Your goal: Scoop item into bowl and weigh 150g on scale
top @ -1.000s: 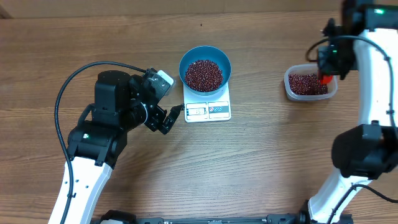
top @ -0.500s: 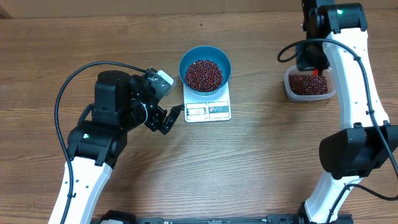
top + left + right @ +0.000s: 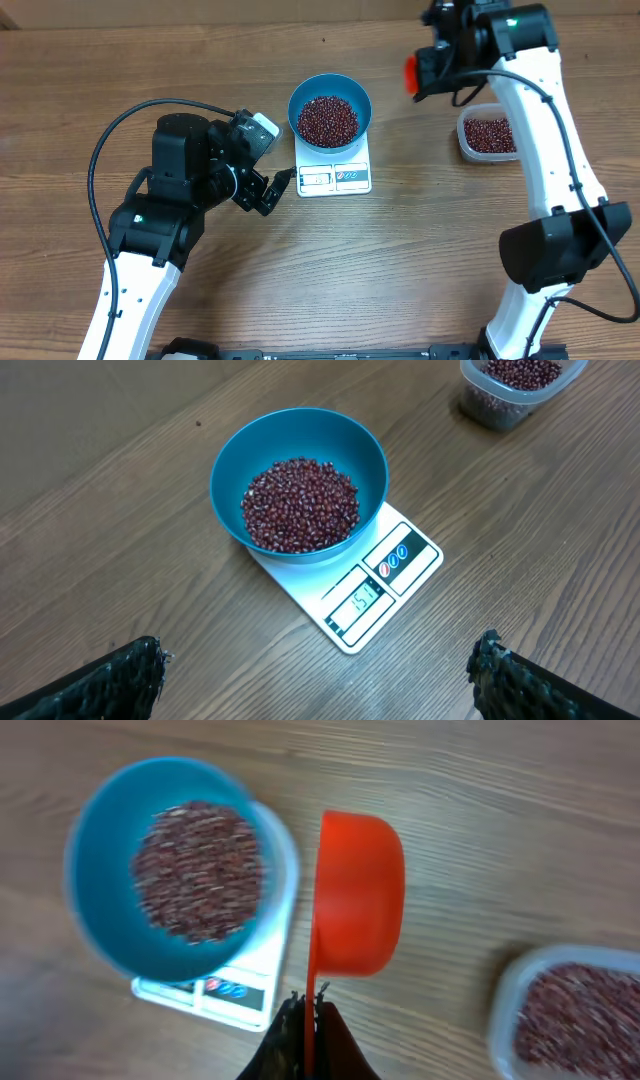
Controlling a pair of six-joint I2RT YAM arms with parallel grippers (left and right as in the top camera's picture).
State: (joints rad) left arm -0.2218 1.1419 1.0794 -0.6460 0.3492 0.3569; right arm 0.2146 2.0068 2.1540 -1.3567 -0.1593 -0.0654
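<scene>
Right wrist view: over the counter [image 3: 480, 810], the scale [image 3: 262, 960] and bowl [image 3: 100, 870] of beans [image 3: 200, 870] lie ahead-left of the right pincer [image 3: 308, 1020], which is clenched on the orange scoop [image 3: 358, 895]. The left pincer [image 3: 315, 670] is released. Recommendation: read the display before tipping.

The scale [image 3: 335, 177] sits near the middle of the tabletop [image 3: 380, 270], with its display edge on the near side. The bowl [image 3: 330, 79] stands on the far part of the scale, and the beans [image 3: 328, 120] lie heaped inside it. To the right, well apart from the scale, sits a tub [image 3: 463, 138] with more beans in it. The left hand [image 3: 277, 191] is just left of the scale's near-left corner, not touching it. The right hand [image 3: 308, 1030] is farther back, right of the bowl and left of the tub. The scoop [image 3: 358, 895] juts from it by its handle, over bare tabletop between the bowl and the tub.
</scene>
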